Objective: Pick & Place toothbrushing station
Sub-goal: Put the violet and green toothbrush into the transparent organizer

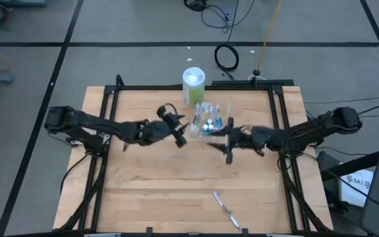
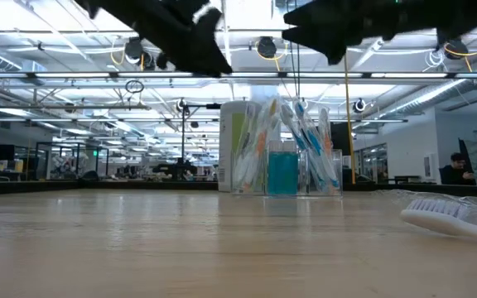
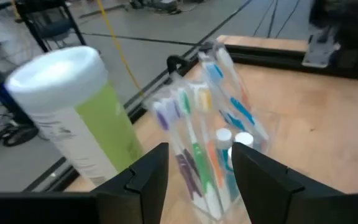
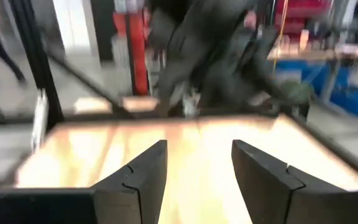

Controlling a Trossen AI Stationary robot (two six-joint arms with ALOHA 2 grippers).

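The left gripper [image 1: 177, 130] is held above the table [image 1: 143, 184] with its 2 fingers [image 3: 148, 177] spread and nothing between them, just beside the clear bag [image 1: 206, 120], and the right gripper [image 1: 224, 146] is held on the bag's other side, its 2 fingers [image 4: 143, 171] likewise spread and empty. The bag [image 3: 213, 130] is stood upright near the table's far edge, packed with toothbrushes too crowded to be counted and at least 2 white-capped tubes [image 3: 235, 146]; 1 green-and-white canister [image 1: 193, 85] is stood just behind it. 1 toothbrush [image 1: 225, 209] is left lying alone near the front edge, well apart from the bag.
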